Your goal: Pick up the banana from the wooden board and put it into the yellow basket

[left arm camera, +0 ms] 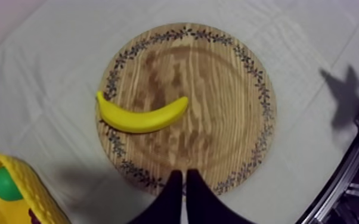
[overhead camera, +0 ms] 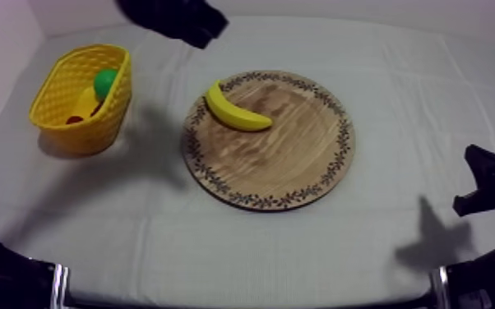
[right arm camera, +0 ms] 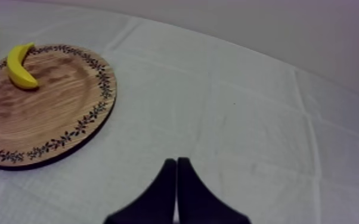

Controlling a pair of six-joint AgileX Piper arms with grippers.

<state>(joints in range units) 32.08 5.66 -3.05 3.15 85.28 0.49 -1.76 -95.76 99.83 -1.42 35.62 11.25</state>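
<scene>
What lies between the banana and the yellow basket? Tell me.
Only the wooden board's patterned rim and bare cloth, as the top view shows.

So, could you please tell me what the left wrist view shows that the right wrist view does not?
Extra in the left wrist view: the left pincer, shut in a narrow wedge, and a green round object inside the yellow lattice basket. Extra in the right wrist view: the right pincer, shut, above bare grey-white cloth. Shared: the yellow toy banana lying on the round wooden board with a patterned rim, and the basket's edge.
</scene>
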